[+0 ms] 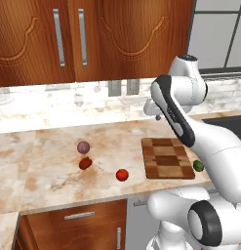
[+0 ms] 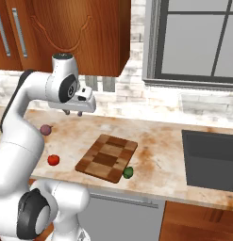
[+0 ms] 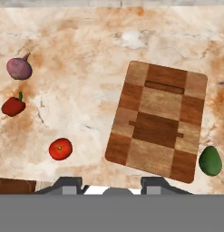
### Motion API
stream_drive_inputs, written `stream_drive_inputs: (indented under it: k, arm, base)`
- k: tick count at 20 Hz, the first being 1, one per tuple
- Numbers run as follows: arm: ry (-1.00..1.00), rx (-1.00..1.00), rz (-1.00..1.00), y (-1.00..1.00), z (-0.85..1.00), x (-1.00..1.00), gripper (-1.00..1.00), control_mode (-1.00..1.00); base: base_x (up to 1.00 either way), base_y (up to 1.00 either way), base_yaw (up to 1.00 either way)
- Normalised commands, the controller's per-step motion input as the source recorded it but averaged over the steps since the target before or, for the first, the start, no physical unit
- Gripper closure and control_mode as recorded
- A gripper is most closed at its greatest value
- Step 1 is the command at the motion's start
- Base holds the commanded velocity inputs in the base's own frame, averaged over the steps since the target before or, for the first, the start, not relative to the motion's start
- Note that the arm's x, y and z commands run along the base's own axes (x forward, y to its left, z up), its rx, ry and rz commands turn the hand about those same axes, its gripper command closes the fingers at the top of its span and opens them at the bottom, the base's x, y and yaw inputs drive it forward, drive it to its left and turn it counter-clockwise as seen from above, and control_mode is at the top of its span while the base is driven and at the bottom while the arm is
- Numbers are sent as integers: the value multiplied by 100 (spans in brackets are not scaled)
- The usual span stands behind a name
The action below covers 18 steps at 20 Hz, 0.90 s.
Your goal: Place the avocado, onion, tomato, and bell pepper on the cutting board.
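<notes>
Left base view: the fingers point(image 1: 157, 116) are raised above the surface point(image 1: 53, 176), partly hidden behind the arm. The cutting board point(image 1: 167, 158) lies below and in front of them, bare. The avocado point(image 1: 198, 166) rests on the surface just beside the board's right near corner. The tomato point(image 1: 122, 175), bell pepper point(image 1: 85, 163) and onion point(image 1: 83, 147) lie on the surface to the left of the fingers, well apart from the board.

Right base view: the fingers point(image 2: 73, 113) hang above the surface, open with nothing between them. The cutting board point(image 2: 106, 157) lies below and to their right. The avocado point(image 2: 128, 172) touches or nearly touches the board's near right edge. The onion point(image 2: 45, 129) and tomato point(image 2: 53, 160) sit below the fingers to their left.

Hand view: the fingers point(image 3: 111, 185) look straight down at the surface. The cutting board point(image 3: 158, 120) lies ahead to the right, the avocado point(image 3: 210, 161) beside its corner. The tomato point(image 3: 60, 149), bell pepper point(image 3: 13, 106) and onion point(image 3: 19, 68) lie ahead to the left.
</notes>
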Motion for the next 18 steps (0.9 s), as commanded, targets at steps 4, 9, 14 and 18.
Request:
stream_drive_inputs:
  k: [4, 9, 14, 18]
  arm:
    - [0, 0, 0, 14, -2, -14, -100, -100]
    - [0, 0, 0, 32, -7, -23, -100, -100]
    - [0, 0, 0, 13, -6, -13, -100, -100]
    - [0, 3, 0, 0, -23, -7, -100, -100]
  base:
    - [0, 0, 0]
    - [0, 0, 0]
    - [0, 0, 0]
    - [0, 0, 0]
